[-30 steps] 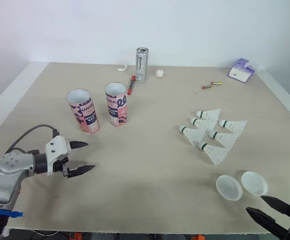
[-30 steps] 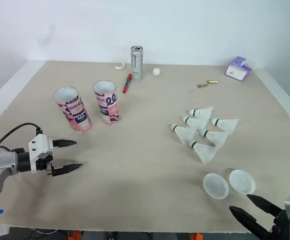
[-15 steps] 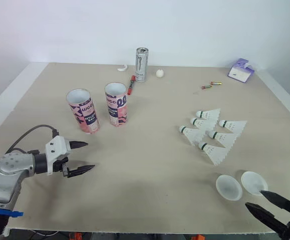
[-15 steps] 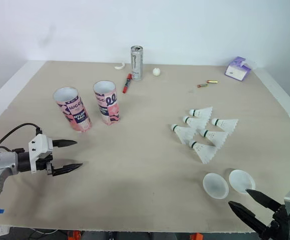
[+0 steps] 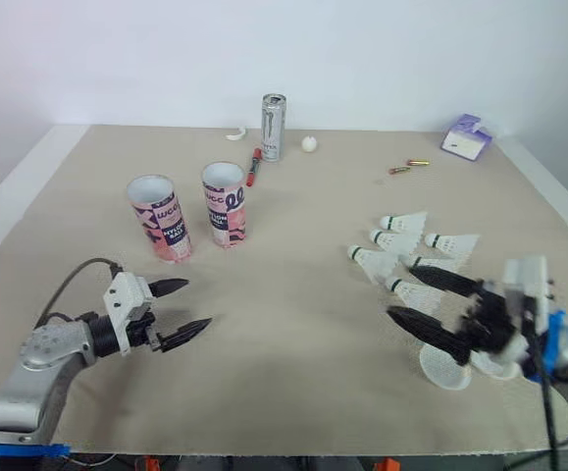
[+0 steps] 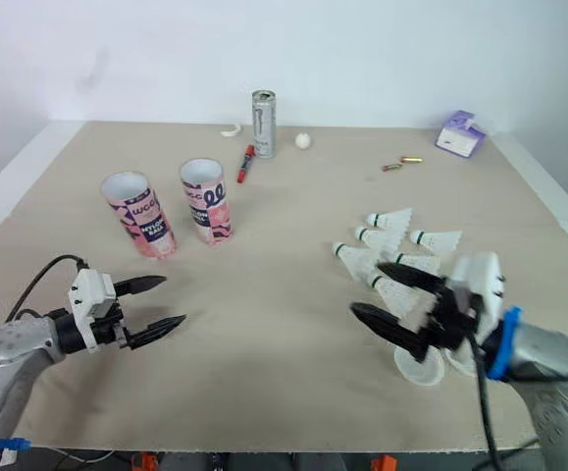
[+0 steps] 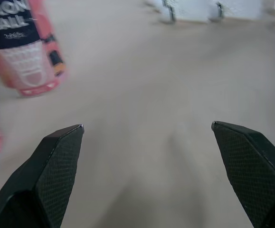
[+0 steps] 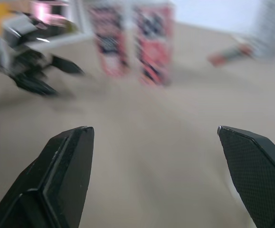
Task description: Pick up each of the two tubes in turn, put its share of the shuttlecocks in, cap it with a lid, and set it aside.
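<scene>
On the table (image 5: 293, 196) the two pink tubes (image 5: 225, 204) stand upright and untouched at the left rear. The right gripper (image 5: 406, 290) has swung in from the near edge, fingers spread and empty, over the shuttlecocks (image 5: 408, 223) and lids (image 5: 450, 376) — likely lining up a first pick. The left gripper (image 5: 198, 302), also spread, has edged forward, short of the tubes.

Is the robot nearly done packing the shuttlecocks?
No, nothing is done yet. Both tubes stand open and uncapped, and the shuttlecocks and lids lie on the table. The left gripper and right gripper are open and hold nothing. Filling, capping and setting aside are all left.
</scene>
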